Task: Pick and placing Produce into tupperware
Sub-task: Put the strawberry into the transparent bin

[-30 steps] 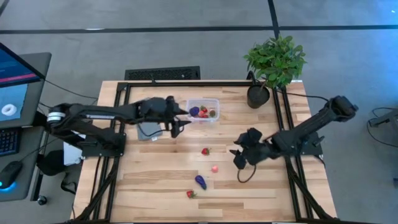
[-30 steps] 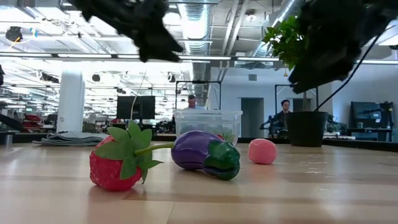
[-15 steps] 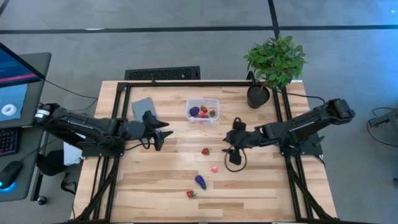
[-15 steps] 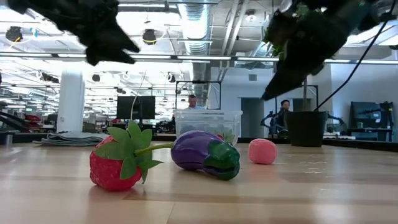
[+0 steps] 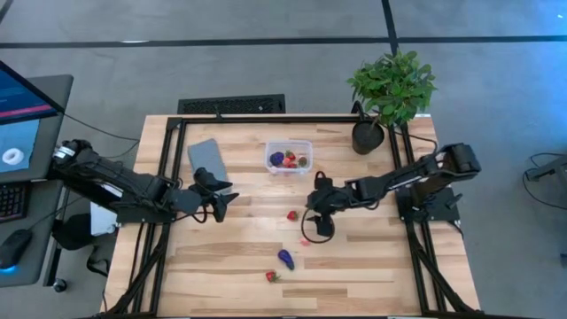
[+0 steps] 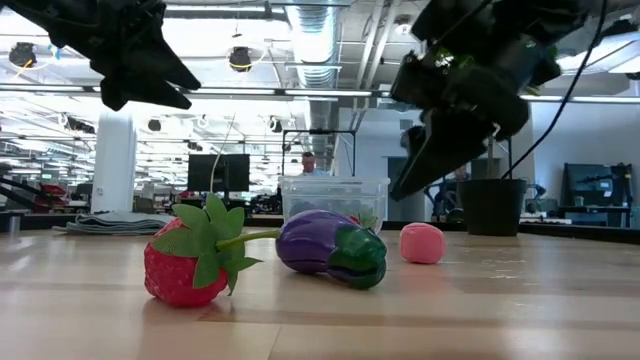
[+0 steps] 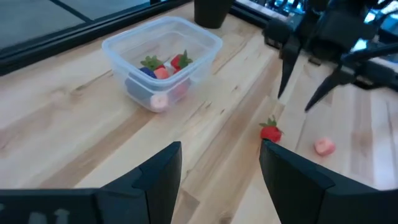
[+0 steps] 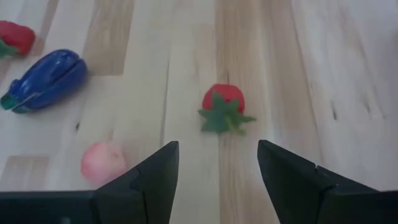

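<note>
From above, the clear tupperware (image 5: 290, 157) sits toward the far middle of the wooden table (image 5: 248, 266), already holding a purple piece and some strawberries, with a folded grey cloth (image 5: 205, 157) lying apart on its left and a potted plant (image 5: 390, 93) at the far right corner. Loose on the boards are a strawberry (image 5: 291, 214), a pale pink piece (image 5: 305, 239), a purple eggplant (image 5: 285, 259) and another strawberry (image 5: 272, 276). The right gripper (image 5: 317, 221) hangs just beside the first strawberry and the pink piece; the left gripper (image 5: 219, 202) waits near the cloth. At table height, a strawberry (image 6: 190, 262), the eggplant (image 6: 332, 248) and the pink piece (image 6: 422, 243) lie in front of the tub (image 6: 334, 200), both arms above them. The left wrist camera shows its fingers (image 7: 155, 180) spread with nothing between them, the filled tub (image 7: 163, 60) ahead, and the other arm's gripper (image 7: 306, 81) over a strawberry (image 7: 270, 131). The right wrist camera shows its fingers (image 8: 155, 177) spread and empty, a strawberry (image 8: 223, 107) ahead between them, the pink piece (image 8: 102, 162) and eggplant (image 8: 45, 79) off to one side.
</note>
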Robot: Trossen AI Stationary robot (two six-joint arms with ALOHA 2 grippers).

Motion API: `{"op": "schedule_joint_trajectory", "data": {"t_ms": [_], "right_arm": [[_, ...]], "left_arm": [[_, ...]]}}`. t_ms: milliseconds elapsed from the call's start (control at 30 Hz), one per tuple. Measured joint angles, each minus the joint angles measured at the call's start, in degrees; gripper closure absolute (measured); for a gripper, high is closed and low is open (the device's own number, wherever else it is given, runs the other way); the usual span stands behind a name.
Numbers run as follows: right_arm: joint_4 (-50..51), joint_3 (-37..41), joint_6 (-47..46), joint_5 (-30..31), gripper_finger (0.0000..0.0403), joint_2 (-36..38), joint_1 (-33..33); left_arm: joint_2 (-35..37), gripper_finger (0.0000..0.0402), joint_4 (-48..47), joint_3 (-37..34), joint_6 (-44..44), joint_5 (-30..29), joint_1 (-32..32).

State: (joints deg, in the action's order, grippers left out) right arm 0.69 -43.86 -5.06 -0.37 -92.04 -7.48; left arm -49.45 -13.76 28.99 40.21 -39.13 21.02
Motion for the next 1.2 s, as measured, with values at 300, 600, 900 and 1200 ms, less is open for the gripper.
{"op": "schedule_joint_trajectory", "data": {"t_ms": [300, 600, 900, 1200], "right_arm": [[-1.26, -4.51, 2.06, -1.81, 0.0163, -6.71, 1.42], [-1.58, -7.02, 2.63, -2.9, 0.0163, -10.49, 2.01], [-3.61, -7.14, 3.62, -4.36, 0.0163, -10.54, 2.62], [-3.74, -7.14, 4.2, -5.83, 0.0163, -10.54, 3.64]], "left_arm": [[-0.02, 0.0197, -0.57, 0.0, 2.05, -0.57, 0.45], [-0.02, 0.0197, -1.47, 0.04, 2.68, -0.59, 0.45], [-0.02, 0.0197, -2.03, 0.04, 2.68, -0.61, 0.45], [-0.02, 0.0197, -2.29, 0.04, 2.68, -0.75, 0.45]]}}
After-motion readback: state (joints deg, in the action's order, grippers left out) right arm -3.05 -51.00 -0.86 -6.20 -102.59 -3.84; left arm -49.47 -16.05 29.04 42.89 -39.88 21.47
